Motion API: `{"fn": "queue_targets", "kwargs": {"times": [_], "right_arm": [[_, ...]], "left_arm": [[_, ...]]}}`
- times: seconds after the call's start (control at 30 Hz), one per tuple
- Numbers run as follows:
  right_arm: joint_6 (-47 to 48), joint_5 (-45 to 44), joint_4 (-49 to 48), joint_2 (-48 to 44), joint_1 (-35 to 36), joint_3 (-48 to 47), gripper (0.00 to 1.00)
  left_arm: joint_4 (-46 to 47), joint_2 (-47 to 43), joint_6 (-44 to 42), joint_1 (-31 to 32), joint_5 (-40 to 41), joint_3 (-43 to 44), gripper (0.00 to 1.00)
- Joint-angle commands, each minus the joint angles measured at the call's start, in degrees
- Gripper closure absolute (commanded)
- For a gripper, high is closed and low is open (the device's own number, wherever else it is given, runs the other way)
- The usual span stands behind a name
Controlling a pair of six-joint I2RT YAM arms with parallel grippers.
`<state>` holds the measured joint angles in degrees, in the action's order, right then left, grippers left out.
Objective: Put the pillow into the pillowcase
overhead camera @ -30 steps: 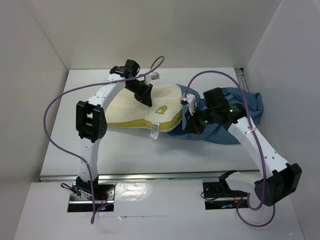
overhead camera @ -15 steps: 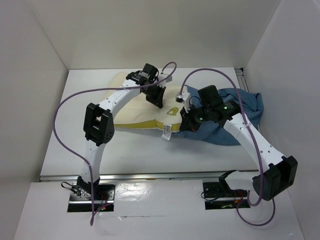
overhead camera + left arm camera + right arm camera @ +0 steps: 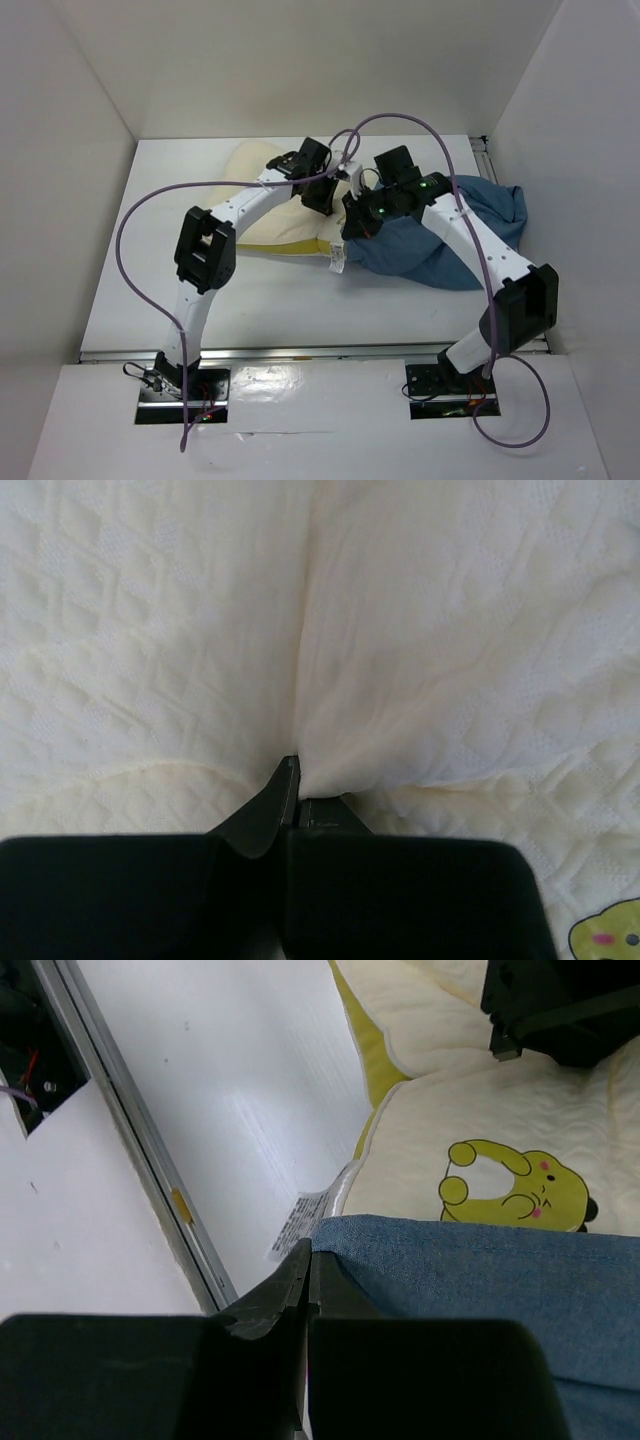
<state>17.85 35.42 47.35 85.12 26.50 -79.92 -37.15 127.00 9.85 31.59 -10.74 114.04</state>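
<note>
We see the pillow (image 3: 262, 222) lying on the white table (image 3: 170, 210), a little left of the middle. The blue pillowcase (image 3: 440, 240) lies crumpled to its right. The two things meet near the centre of the table, where both arms reach in and the two wrists come close to each other.

The left gripper (image 3: 322, 195) is down on the top face of the pillow, near its right end. In the left wrist view its fingers are pressed together, with a small fold of the cream quilted cloth pinched between the tips. The cloth rises in a ridge away from that pinch.

The right gripper (image 3: 352, 222) is just beside it, at the edge of the pillowcase. In the right wrist view its fingers are also together, and they clamp the hem of the blue cloth. This hem lies across the pillow, just below the yellow logo (image 3: 510, 1185), so the logo is not covered. The white tag (image 3: 300, 1222) hangs out from the pillow's corner, next to the clamped hem, and rests on the table. Most of the pillow is outside the pillowcase.
</note>
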Motion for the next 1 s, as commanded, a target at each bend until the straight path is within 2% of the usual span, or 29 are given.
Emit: {"fn": "queue_targets", "kwargs": {"times": [0.0,0.1,0.2,0.3,0.43,0.53,0.63,0.73,0.83,0.97], "right_arm": [[-3.86,1.86,-6.74,2.50,0.92,-4.89,1.00],[-7.47,-4.47,-9.64,4.96,-0.39,-6.39,1.00],[-11.86,-5.36,-10.79,8.65,-5.40,-9.45,1.00],[-14.59,-1.94,-11.49,12.34,-9.09,-12.44,1.00],[-14.59,1.13,-11.49,16.38,-9.10,-17.89,1.00],[-14.59,12.00,-10.44,20.42,-8.32,-22.02,1.00],[-11.62,18.69,-8.07,21.75,-4.89,-24.66,1.00],[-6.08,19.25,-4.38,21.75,-0.15,-26.08,1.00],[-2.91,16.89,-1.22,20.18,2.85,-26.08,1.00],[0.60,10.91,0.02,15.88,5.40,-20.73,1.00]], "left_arm": [[8.41,-2.01,7.19,-1.18,1.78,-0.22,1.00],[9.54,-5.52,8.43,-3.20,2.48,-3.90,1.00],[10.16,-10.97,9.22,-5.92,1.87,-9.61,1.00],[12.36,-16.95,9.84,-9.26,1.25,-16.20,1.00],[13.94,-23.46,10.46,-13.13,0.11,-23.68,1.00],[15.96,-25.66,10.46,-13.66,0.11,-27.55,1.00],[16.58,-24.96,11.07,-13.66,0.11,-27.56,1.00],[16.58,-21.37,11.07,-13.66,-0.42,-23.52,1.00],[16.05,-18.99,10.55,-14.36,-0.42,-20.09,1.00],[17.28,-17.58,9.85,-15.60,-1.73,-20.08,1.00]]}}
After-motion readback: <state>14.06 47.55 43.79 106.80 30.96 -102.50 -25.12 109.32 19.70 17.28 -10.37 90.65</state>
